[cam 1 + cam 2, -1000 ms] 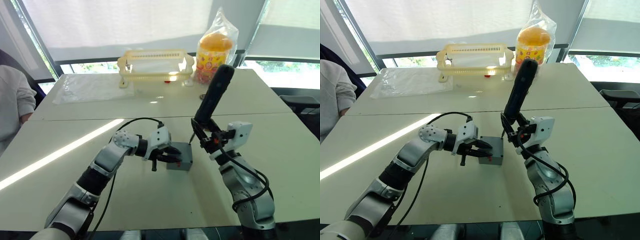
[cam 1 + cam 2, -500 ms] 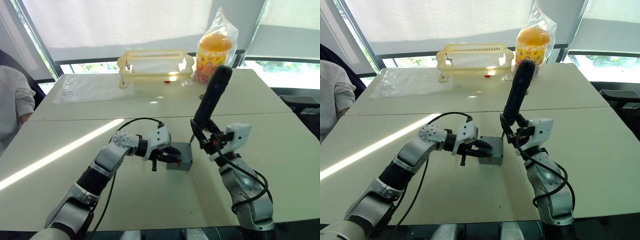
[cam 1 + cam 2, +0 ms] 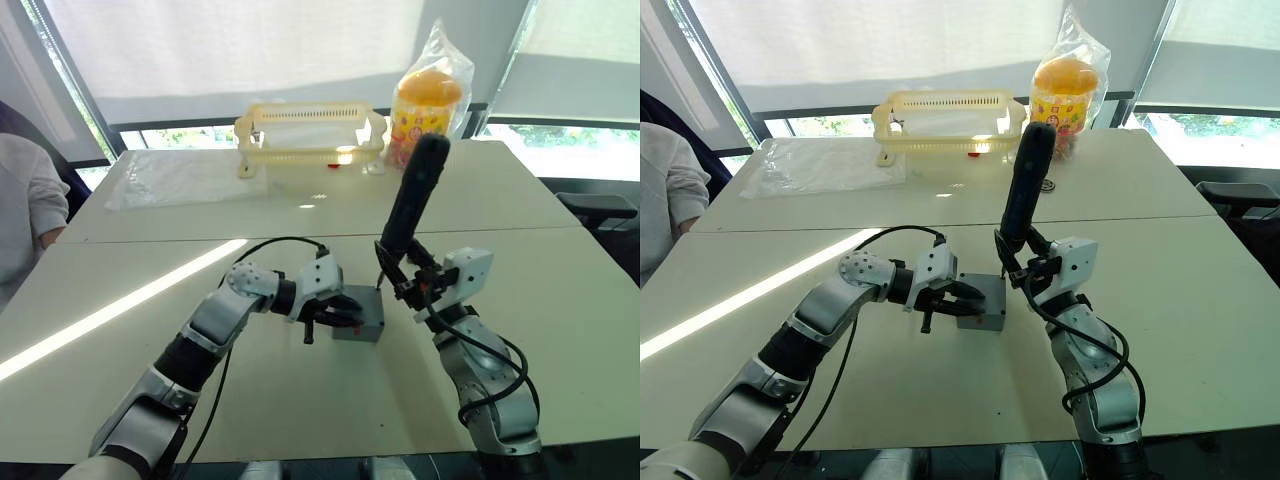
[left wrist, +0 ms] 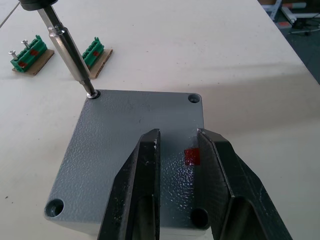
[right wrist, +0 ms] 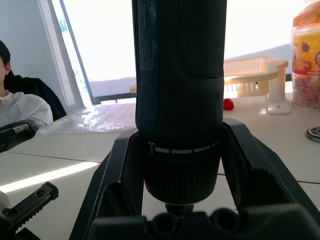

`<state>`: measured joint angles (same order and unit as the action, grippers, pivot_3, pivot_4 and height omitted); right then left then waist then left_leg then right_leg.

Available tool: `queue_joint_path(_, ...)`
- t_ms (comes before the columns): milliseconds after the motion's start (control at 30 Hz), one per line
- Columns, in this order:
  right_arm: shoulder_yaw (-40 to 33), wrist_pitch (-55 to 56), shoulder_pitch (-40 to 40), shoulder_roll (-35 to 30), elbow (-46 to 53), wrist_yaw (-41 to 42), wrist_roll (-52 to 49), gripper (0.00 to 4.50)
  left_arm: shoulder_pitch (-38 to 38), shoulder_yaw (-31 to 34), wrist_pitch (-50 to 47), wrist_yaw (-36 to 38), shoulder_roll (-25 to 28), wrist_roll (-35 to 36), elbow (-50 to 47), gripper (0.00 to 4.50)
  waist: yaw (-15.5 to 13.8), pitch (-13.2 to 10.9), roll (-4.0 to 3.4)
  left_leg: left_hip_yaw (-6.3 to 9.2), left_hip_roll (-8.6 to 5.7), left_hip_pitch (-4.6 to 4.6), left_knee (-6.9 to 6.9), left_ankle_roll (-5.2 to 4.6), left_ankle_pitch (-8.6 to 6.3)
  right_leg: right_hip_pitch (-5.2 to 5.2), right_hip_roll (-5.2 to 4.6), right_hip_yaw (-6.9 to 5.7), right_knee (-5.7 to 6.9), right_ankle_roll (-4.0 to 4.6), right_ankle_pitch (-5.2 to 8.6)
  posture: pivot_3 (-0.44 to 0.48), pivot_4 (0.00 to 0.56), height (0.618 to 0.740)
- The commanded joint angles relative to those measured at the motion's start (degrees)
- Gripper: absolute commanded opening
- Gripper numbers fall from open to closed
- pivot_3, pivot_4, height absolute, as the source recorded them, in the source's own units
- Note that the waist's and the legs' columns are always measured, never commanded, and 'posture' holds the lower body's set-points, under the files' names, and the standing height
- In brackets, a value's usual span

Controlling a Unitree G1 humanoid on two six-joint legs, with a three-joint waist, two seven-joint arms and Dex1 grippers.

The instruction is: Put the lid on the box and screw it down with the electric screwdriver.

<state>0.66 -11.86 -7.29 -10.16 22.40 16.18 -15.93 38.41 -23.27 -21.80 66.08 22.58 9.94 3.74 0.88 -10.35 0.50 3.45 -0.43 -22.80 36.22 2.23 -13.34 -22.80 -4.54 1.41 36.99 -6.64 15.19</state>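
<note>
White tables [image 3: 560, 300] are standing pushed together under shaded windows, a person's sleeve [image 3: 25, 215] showing at the left edge. A yellow basket [image 3: 310, 130] and bagged snack jar [image 3: 425, 100] are sitting along the far edge. Mid-table, the lid [image 4: 135, 130] is lying on the box [image 3: 362, 315]; the left gripper [image 4: 177, 165] is resting mostly closed on it. The right gripper [image 5: 177, 150] is clamping the electric screwdriver [image 3: 412, 200], bit in a corner hole

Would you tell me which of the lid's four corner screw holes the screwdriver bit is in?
The corner hole on the lid nearest the green terminal blocks; the electric screwdriver stands in it, the other three stand open.
</note>
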Motion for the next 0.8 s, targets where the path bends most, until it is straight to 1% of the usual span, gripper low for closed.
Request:
queue_joint_path(33,0.6,-1.0,1.5,-0.6,-2.2,0.8,0.7,1.75,-1.2,-1.7,-0.3,0.4,0.8,-1.8,1.2,1.13,0.0,0.0,0.02,-0.01,0.00,0.23,-0.07,0.00,0.00,0.21,0.00,0.00,-0.07,0.02,0.02,0.000,0.150,0.740)
queue_joint_path(67,0.6,-0.8,1.5,-0.7,-2.4,1.0,0.7,1.75,-1.2,-1.7,-0.3,0.4,0.8,-1.8,1.4,1.13,0.0,0.0,0.03,0.00,0.01,0.41,-0.13,-0.02,-0.02,0.41,-0.01,-0.02,-0.15,0.18,0.13,0.000,0.150,0.740)
queue_joint_path(533,1.5,0.7,1.3,-1.3,-5.0,2.3,2.4,1.75,-1.0,-1.5,0.5,-0.3,0.7,-2.3,2.3,1.13,0.0,0.4,0.22,0.01,0.03,0.42,-0.14,-0.02,-0.02,0.42,-0.01,-0.03,-0.15,0.21,0.15,0.000,0.150,0.740)
queue_joint_path(800,1.5,1.1,2.4,-1.5,-5.1,3.2,2.4,1.75,-0.9,-1.5,0.4,-0.7,0.6,-2.3,2.0,1.13,0.0,0.5,0.27,0.03,0.05,0.42,-0.15,-0.02,-0.02,0.42,-0.01,-0.05,-0.17,0.23,0.16,0.000,0.150,0.740)
